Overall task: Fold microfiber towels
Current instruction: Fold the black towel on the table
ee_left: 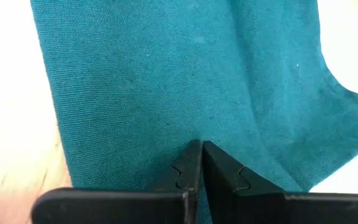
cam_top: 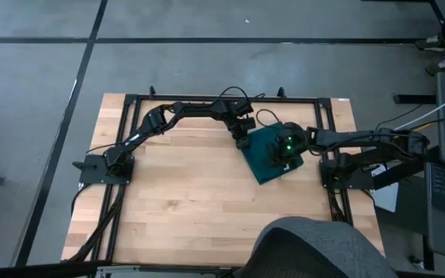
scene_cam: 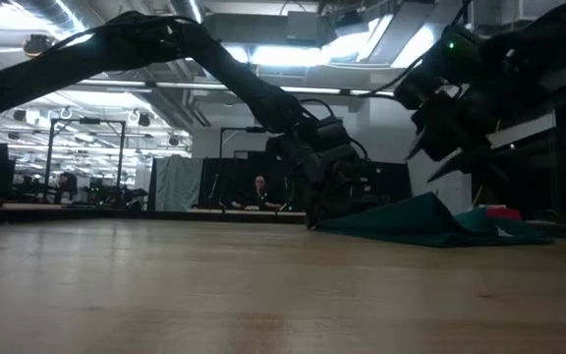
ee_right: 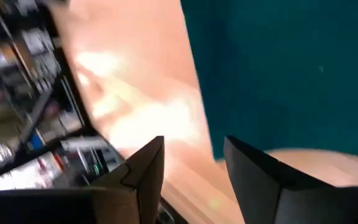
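Observation:
The dark teal microfiber towel (cam_top: 270, 161) lies rumpled on the wooden table right of centre. In the low view one part of the towel (scene_cam: 430, 218) humps up. My left gripper (cam_top: 242, 143) reaches in from the left and is down at the towel's far left corner with its fingers shut (ee_left: 201, 146). My right gripper (cam_top: 288, 150) hangs open in the air above the towel (scene_cam: 450, 147). Nothing sits between its fingers (ee_right: 194, 158), which look past the towel's edge (ee_right: 291, 74) onto bare wood. My left gripper has its shut fingertips on the towel near the far left corner (ee_left: 197, 134), slanting down from the table's left side. A faint crease runs away from the tips. Whether a layer is caught between them is hidden by the fingers themselves. The cloth there lies on the table.
A black metal frame (cam_top: 207, 99) runs round the tabletop. Bare wood (cam_top: 184, 193) spreads to the left of the towel and toward the near edge. A grey rounded chair back (cam_top: 315, 247) stands at the near edge. A small red thing (scene_cam: 504, 211) lies behind the towel.

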Tool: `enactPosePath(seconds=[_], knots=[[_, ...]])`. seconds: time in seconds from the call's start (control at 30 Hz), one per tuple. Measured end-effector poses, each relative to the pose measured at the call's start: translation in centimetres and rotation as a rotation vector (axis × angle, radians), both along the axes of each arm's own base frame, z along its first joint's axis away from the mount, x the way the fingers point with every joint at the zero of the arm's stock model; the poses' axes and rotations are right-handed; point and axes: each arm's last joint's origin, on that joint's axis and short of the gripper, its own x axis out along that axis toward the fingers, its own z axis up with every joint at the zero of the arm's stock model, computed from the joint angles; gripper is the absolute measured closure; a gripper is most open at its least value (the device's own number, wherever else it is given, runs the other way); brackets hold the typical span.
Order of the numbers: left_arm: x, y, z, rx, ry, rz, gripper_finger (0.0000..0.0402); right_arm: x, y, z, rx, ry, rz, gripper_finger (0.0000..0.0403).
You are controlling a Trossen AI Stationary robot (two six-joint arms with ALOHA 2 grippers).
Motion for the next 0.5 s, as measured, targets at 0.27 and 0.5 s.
enactPosePath(seconds=[0.27,0.5], knots=[[0.1,0.0,0.0,0.003,-0.010,0.002,0.0386,0.9,1.0,-0.8,-0.001,0.051,-0.074,0.0320],[0.2,0.1,0.0,0.008,-0.021,0.005,0.0386,2.8,1.2,-2.9,0.031,0.046,-0.042,0.0384]])
